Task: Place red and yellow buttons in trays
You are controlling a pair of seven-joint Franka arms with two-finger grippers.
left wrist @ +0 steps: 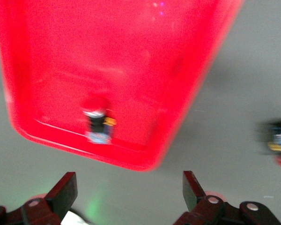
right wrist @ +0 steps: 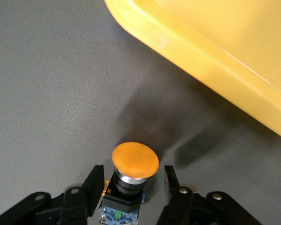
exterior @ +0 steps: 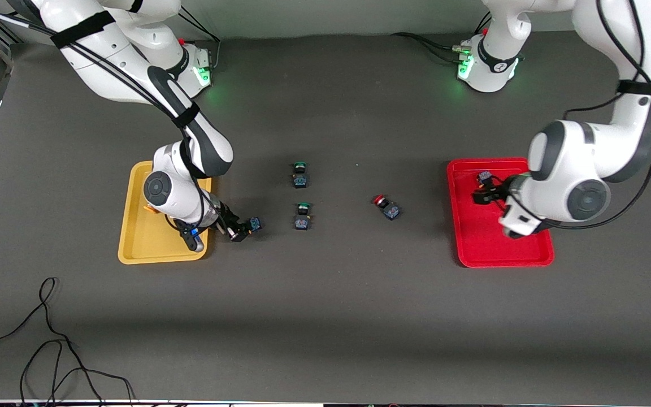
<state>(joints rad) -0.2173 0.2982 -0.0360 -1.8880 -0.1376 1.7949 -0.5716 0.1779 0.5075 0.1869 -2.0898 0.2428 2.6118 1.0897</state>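
Buttons: small dark blocky bodies with round caps. Two red showing: one (exterior: 484, 177) lying in the red tray (exterior: 475, 243), one (exterior: 386, 206) lying on the table between that tray and the two green-capped buttons (exterior: 300, 174). One yellow-capped button (right wrist: 133, 164) showing, sitting just beside the yellow tray (exterior: 139, 249). Right gripper (right wrist: 131, 187) is sitting spread around it, fingers not touching. Left gripper (left wrist: 129, 187) is hanging wide open over the red tray.

One button (exterior: 484, 178) in a tray (exterior: 475, 243), another (exterior: 386, 207) outside.
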